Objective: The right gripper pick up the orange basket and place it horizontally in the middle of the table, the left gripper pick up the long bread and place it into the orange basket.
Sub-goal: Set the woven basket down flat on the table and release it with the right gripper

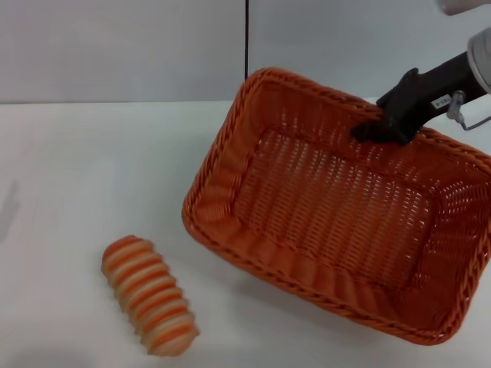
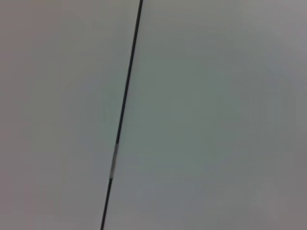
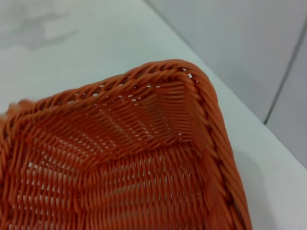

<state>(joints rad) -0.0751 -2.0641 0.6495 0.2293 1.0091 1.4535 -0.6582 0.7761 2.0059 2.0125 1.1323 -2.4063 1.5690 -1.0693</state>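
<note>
orange basket (image 1: pixel 337 222), far rim clamped in right hand (image 1: pixel 376 132), tilted above table (image 1: pixel 84 176)

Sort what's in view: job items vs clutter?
Job:
basket, tilted, empty, far rim gripped by right pincer
bread, lying on the table, apart from the basket
left pincer: not in view

Clutter:
nothing loose; only the wall behind, with a thin dark vertical line
</note>
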